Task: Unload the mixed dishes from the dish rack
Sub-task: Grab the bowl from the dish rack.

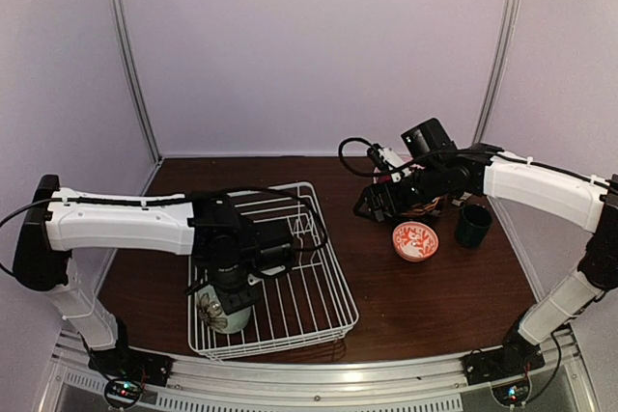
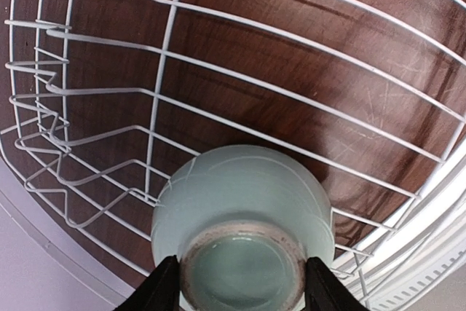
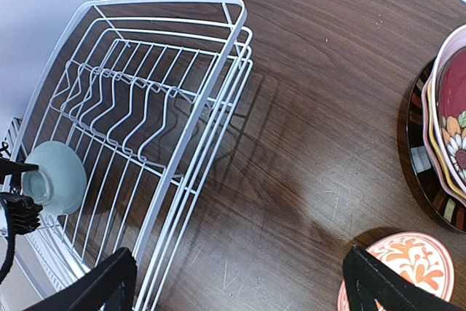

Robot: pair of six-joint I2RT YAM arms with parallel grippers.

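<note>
The white wire dish rack (image 1: 299, 306) sits on the table's left half. A pale-green bowl (image 2: 244, 202) rests in the rack's near corner, its foot ring turned toward my left gripper (image 2: 242, 285). That gripper's black fingers (image 2: 156, 289) press on both sides of the foot ring, so it is shut on the bowl. The same bowl (image 1: 224, 314) shows below the left wrist in the top view. My right gripper (image 3: 237, 282) hangs open over bare table, between the rack (image 3: 186, 143) and a pink-white bowl (image 3: 408, 264).
A stack of plates (image 3: 444, 143) lies at the right, partly behind the right arm in the top view. A dark teal mug (image 1: 473, 225) stands beside the pink-white bowl (image 1: 415, 240). The rack's upright tines (image 3: 124, 107) hold nothing.
</note>
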